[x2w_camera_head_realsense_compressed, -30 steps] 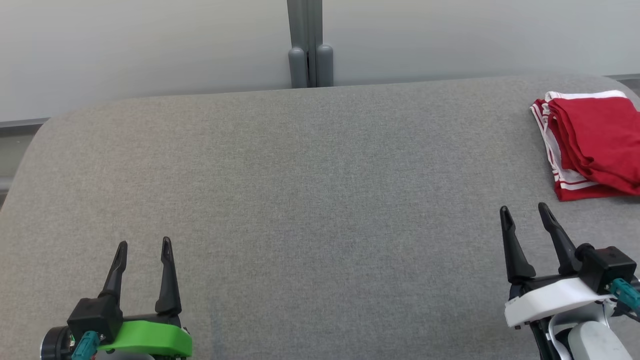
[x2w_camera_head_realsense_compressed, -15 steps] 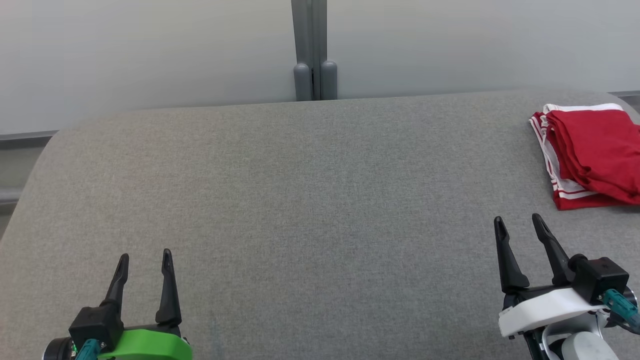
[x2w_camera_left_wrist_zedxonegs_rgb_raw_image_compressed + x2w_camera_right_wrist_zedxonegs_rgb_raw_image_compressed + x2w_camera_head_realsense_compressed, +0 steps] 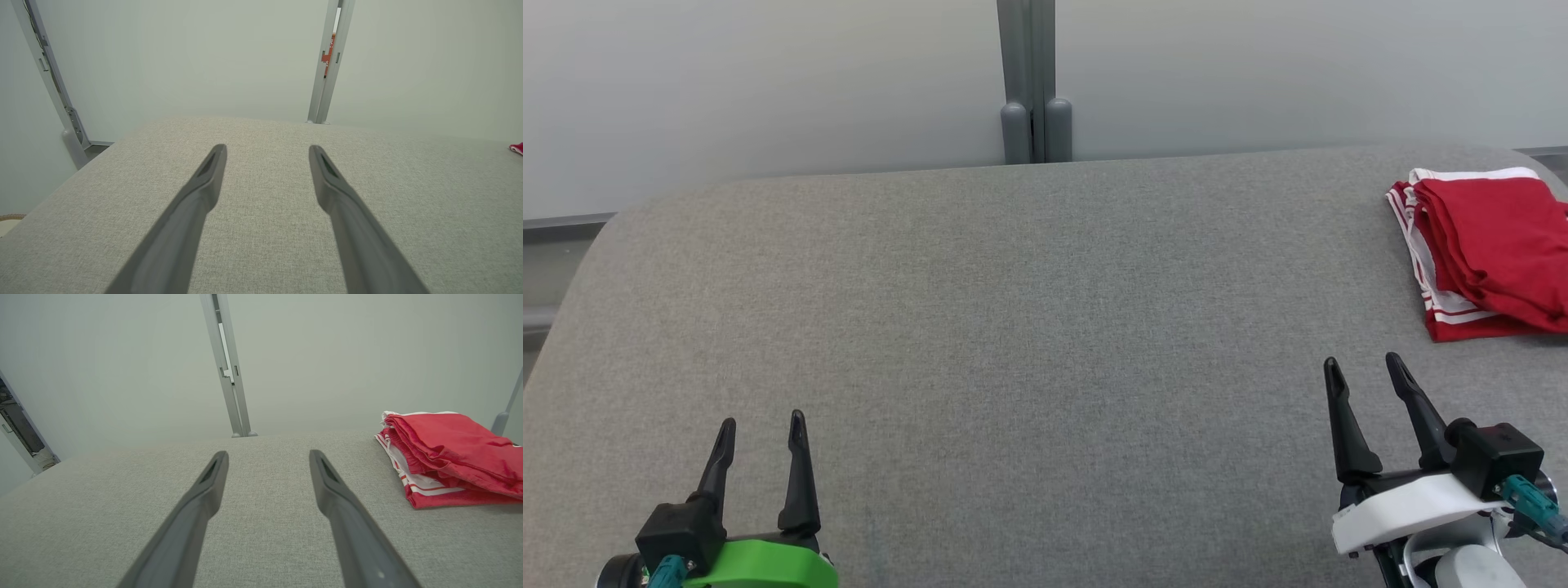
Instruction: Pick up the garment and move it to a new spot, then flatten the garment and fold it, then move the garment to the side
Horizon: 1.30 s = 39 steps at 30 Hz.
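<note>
Bench check. You are looking down at a grey fabric-covered bench (image 3: pixel 1013 327). The garment (image 3: pixel 1490 245), red with white stripes along its trim, is lying folded in a stack at the bench's far right corner. Its right part is running past the edge of the head view.

Your right gripper (image 3: pixel 1362 361) is hovering over the near right edge of the bench. Its two dark fingers are standing apart, with bare fabric showing between them, gripping nothing. The garment is lying just beyond and to the right of those fingertips, near but not touching, and a strip of grey bench is separating them. In the right wrist view the garment (image 3: pixel 449 457) is sitting to the right of the right finger (image 3: pixel 347 506), clear of it.

Your left gripper (image 3: pixel 761 420) is hovering over the near left edge, fingers likewise spread and holding nothing. It is sitting well apart from the garment, across the width of the bench. In the left wrist view a red sliver of the garment (image 3: pixel 517 148) is peeking in at the right edge.
</note>
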Tool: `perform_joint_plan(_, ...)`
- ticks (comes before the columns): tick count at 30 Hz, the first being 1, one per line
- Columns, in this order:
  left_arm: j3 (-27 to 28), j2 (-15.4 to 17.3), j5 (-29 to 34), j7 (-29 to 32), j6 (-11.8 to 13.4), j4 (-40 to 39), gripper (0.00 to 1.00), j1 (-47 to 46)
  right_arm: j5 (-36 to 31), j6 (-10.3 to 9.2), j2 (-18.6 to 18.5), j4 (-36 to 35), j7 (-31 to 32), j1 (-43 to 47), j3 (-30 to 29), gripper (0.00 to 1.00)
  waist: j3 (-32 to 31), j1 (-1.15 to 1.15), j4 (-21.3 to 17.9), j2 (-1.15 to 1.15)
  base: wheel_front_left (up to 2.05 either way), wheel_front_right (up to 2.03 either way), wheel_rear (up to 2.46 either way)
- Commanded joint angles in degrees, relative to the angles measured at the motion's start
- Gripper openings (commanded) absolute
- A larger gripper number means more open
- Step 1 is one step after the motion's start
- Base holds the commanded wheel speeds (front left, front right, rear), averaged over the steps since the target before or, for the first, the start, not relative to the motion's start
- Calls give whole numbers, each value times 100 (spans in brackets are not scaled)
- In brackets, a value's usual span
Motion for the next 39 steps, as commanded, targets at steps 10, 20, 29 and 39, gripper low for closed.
perform_joint_plan(10, 52, -32, -459, 168, -21, 256, 0, -67, 457, 1, 73, 186, 115, 56, -15, 0, 2, 0, -1, 0, 0, 0, 0)
perform_joint_plan(20, 78, -25, -1519, 416, -48, 215, 0, -141, 1466, 0, 107, 244, 369, -44, -116, 0, 4, 0, -6, 0, 0, 0, 0)
perform_joint_plan(29, 114, -20, -2375, 630, -67, 197, 0, -218, 2284, -1, 140, 286, 580, -117, -201, 0, 5, 0, -9, 0, 0, 0, 0)
perform_joint_plan(39, 160, -14, -3219, 852, -90, 190, 0, -301, 3080, -1, 179, 328, 789, -191, -290, 0, 7, 0, -14, 0, 0, 0, 0)
